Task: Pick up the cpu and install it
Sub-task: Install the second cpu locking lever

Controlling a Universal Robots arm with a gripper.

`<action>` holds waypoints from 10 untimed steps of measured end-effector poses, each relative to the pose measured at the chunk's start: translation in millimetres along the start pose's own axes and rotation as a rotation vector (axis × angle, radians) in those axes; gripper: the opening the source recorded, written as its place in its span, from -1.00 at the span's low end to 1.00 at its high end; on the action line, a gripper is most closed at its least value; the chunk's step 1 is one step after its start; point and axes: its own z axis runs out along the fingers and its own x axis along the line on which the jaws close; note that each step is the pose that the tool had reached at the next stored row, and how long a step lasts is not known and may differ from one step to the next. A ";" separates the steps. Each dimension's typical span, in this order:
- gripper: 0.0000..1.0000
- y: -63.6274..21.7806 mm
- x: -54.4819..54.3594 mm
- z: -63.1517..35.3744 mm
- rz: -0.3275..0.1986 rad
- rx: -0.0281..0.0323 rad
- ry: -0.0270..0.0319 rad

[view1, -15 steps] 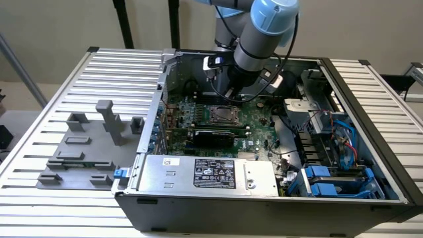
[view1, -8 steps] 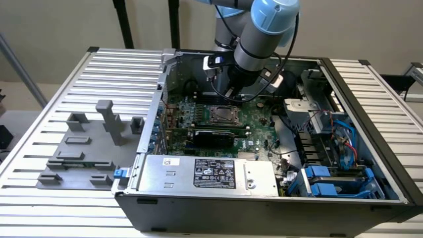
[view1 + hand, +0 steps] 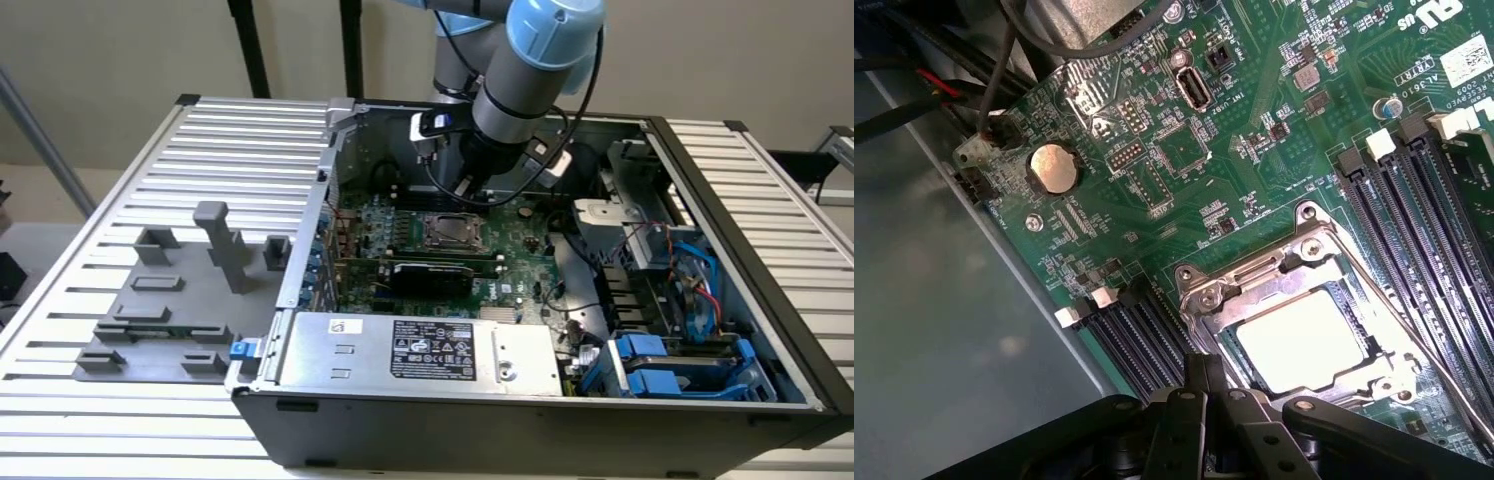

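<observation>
The open computer case [image 3: 747, 300] left access from above only, its walls ringing the motherboard [image 3: 400, 215]. The end effector [image 3: 1199, 400] hung just above the CPU socket [image 3: 447, 232], where the cpu [image 3: 1301, 350] sat inside a raised metal frame [image 3: 1254, 290]. From the socket, the power supply [image 3: 427, 350] blocked 6 o'clock, drive bays and cables [image 3: 667, 290] crowded 3 o'clock, and memory slots [image 3: 1424, 220] flanked it. Black cables [image 3: 521, 185] hung beside the arm at 12 o'clock. The desk [image 3: 200, 160] at 9 o'clock carried grey fixture blocks [image 3: 220, 245].
</observation>
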 end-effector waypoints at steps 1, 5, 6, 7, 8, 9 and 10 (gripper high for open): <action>-0.79 0.0 0.0 0.0 0.000 0.0000 -0.0001; -0.79 1.4 -2.2 -1.0 0.000 -0.0001 -0.0003; -0.79 3.0 -5.1 -2.5 0.000 0.0000 -0.0001; -0.79 4.7 -8.4 -4.8 0.000 0.0000 0.0001; -0.79 6.1 -11.5 -7.9 0.000 0.0001 0.0000; -0.79 7.2 -14.5 -11.9 0.000 0.0000 -0.0001; -0.79 7.9 -17.1 -16.5 0.000 0.0000 0.0001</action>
